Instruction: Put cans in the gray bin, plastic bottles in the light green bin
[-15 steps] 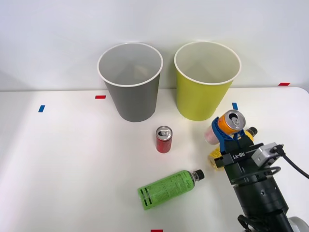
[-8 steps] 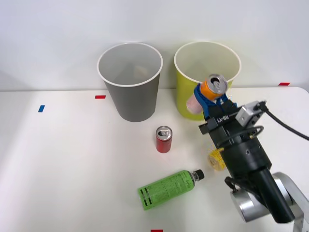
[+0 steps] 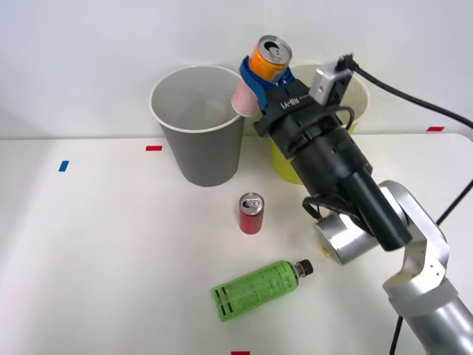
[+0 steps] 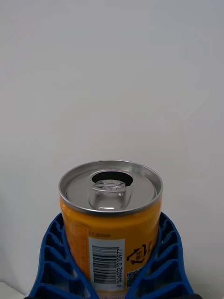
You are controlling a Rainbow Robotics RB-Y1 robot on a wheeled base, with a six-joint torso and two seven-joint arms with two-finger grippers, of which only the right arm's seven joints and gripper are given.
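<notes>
Orange-to-pink metal drink can (image 3: 260,69) with silver top, held tilted in my right pincer (image 3: 259,83), raised above the far edge of the white surface (image 3: 111,244), over the right rim of the tall tapered gray bin (image 3: 199,133) with white rim. In the wrist view I see the same can (image 4: 111,219) top-on, its opened tab hole facing the camera, with the blue ribbed fingers (image 4: 51,261) closed against both of its sides. The tall yellow-green bin (image 3: 284,159) with white rim stands just beside the gray one, toward the far right corner, largely hidden behind my arm. The short red metal can (image 3: 251,213) stands upright near the middle of the surface, in front of the gray bin and apart from it. The plastic bottle (image 3: 259,288) with black cap and bright green label lies on its side nearer the front edge, cap pointing toward the right edge.
</notes>
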